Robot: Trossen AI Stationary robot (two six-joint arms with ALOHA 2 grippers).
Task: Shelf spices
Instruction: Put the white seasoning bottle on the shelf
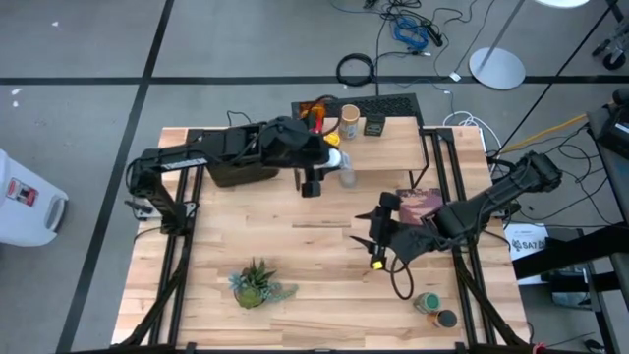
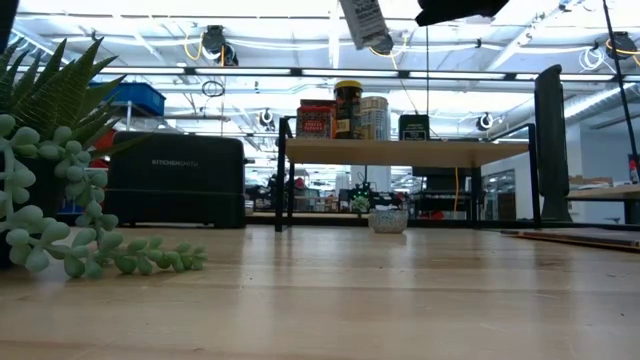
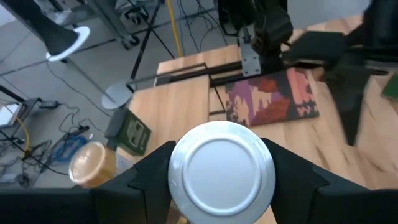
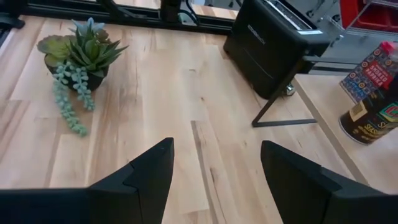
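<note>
The left gripper pinches the white-capped shaker by its sides, just beside the shelf, where four spices already stand – a swing in could topple the tan-lidded jar. The right gripper hovers spread and empty – two jars remain near the table's front-right corner

The wooden table stands on a grey floor with dark lines across it. Behind the table, on the floor, lie a black coiled cable, a blue cable and a round white lamp base. Left of the table is a white container. Beyond the table, the ceiling has white beams and bright lights.
</note>
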